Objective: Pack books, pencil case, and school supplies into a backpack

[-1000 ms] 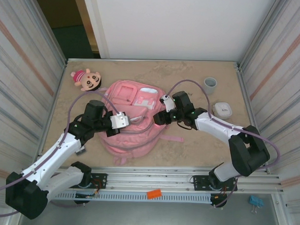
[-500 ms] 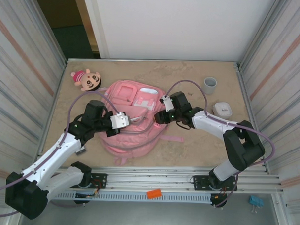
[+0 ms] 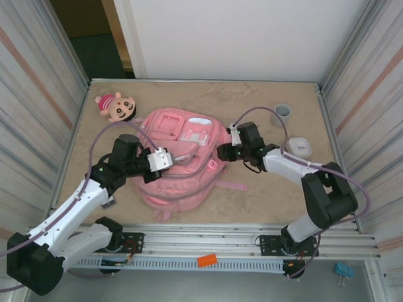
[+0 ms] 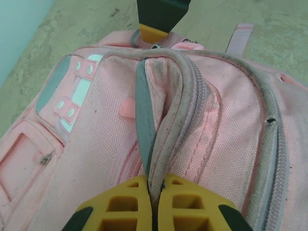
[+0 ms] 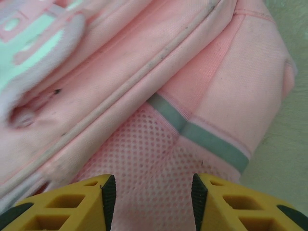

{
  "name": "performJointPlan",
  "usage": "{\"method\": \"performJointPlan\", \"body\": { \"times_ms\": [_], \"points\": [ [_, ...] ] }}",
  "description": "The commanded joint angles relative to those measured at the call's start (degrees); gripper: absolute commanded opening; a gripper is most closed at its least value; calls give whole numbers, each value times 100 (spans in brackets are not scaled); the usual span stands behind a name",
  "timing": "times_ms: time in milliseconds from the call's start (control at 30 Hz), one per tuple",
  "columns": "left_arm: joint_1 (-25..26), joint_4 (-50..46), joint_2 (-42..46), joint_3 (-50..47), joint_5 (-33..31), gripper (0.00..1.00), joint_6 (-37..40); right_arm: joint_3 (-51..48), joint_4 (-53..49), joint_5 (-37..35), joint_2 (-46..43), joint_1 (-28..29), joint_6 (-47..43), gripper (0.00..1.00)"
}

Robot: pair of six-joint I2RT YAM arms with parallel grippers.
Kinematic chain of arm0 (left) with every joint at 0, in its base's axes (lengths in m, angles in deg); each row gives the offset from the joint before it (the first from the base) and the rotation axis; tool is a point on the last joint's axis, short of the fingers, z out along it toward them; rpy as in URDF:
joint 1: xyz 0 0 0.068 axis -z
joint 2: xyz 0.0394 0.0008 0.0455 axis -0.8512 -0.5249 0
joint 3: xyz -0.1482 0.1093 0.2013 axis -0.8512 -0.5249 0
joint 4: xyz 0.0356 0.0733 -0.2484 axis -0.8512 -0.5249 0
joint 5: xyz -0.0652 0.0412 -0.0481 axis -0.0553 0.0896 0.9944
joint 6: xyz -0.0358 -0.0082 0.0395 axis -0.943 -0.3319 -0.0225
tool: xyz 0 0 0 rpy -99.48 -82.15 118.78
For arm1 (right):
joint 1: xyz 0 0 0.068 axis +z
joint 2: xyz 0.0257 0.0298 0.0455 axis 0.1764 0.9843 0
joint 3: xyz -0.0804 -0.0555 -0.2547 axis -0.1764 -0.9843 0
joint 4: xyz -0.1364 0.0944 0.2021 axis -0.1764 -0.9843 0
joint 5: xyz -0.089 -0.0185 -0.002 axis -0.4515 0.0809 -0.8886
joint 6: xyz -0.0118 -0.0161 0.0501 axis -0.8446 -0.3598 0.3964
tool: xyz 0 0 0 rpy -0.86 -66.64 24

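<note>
Pink fabric dominates the scene: a large backpack [image 3: 177, 190] lies flat in the middle of a sandy tan table [image 3: 266, 193], its pale front patches facing up. The left gripper [image 3: 167, 160] reaches in from the backpack's left side. In the left wrist view its yellow fingers [image 4: 125, 202] are pressed together, pinching a raised ridge of grey-trimmed zip edge on the backpack [image 4: 96, 125]. The right gripper [image 3: 222, 152] sits at the backpack's right edge. In the right wrist view its jaws stand apart and hold nothing, with a pink mesh side pocket [image 5: 144, 154] showing in the gap between the fingers. A plush doll [image 3: 117, 106] with a pink cap lies near the table's far left corner. A grey cup [image 3: 282, 114] stands towards the far right.
</note>
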Motion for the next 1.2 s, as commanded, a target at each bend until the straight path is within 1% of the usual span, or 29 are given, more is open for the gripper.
{"method": "performJointPlan", "body": {
  "times_ms": [0, 67, 133, 167, 233, 267, 333, 367, 433, 500, 567, 600, 700, 833, 900, 967, 1067, 1100, 1167],
  "points": [
    [531, 904, -192, 336, -8, 1, -771, -247, 219, 28, -841, 36, 124, 47],
    [1095, 1183, -524, 415, -546, 5, -873, -369, 211, 100, -1288, 40, 94, 47],
    [1608, 1693, -985, 547, -1194, 8, -1369, -482, 125, 72, -1753, 66, 40, 47],
    [1768, 1839, -1195, 652, -1259, 10, -1592, -527, 79, 42, -1965, 75, 16, 47],
    [2006, 2038, -1661, 938, -1311, 21, -2000, -631, -69, -14, -2419, 93, -63, 48],
    [2083, 2104, -1804, 1062, -1357, 27, -2154, -665, -165, -17, -2600, 94, -96, 48],
    [2135, 2180, -2070, 1304, -1419, 45, -2444, -715, -362, 7, -2981, 102, -164, 49],
    [2133, 2157, -2113, 1389, -1518, 50, -2567, -738, -446, 30, -3100, 103, -176, 50],
    [2093, 1994, -2088, 1474, -1807, 58, -2655, -765, -617, 117, -3392, 125, -215, 50],
    [1956, 1751, -1934, 1429, -2000, 63, -2736, -776, -713, 172, -3501, 180, -249, 51],
    [1662, 1553, -1704, 1288, -2063, 64, -3029, -780, -748, 185, -3506, 295, -301, 51],
    [1473, 1448, -1552, 1167, -1986, 65, -3211, -754, -779, 161, -3475, 370, -336, 51],
    [922, 1218, -1138, 839, -1606, 67, -3808, -602, -1007, 16, -3233, 505, -333, 51],
    [381, 1048, -841, 421, -1196, 67, -4627, -457, -1150, -87, -2799, 542, -196, 50],
    [229, 1093, -818, 195, -1118, 67, -5155, -461, -1112, -45, -2617, 566, -115, 50],
    [189, 1277, -865, -58, -1071, 66, -5500, -510, -1062, -26, -2434, 618, 32, 50],
    [189, 2100, -1057, -687, -1169, 64, -6074, -699, -1057, -310, -2101, 665, 362, 48],
    [189, 2304, -1159, -823, -1280, 64, -6208, -832, -1023, -437, -1986, 665, 526, 47],
    [171, 2469, -1333, -932, -1442, 64, -6295, -1118, -797, -438, -1774, 673, 799, 46]
  ]
}}
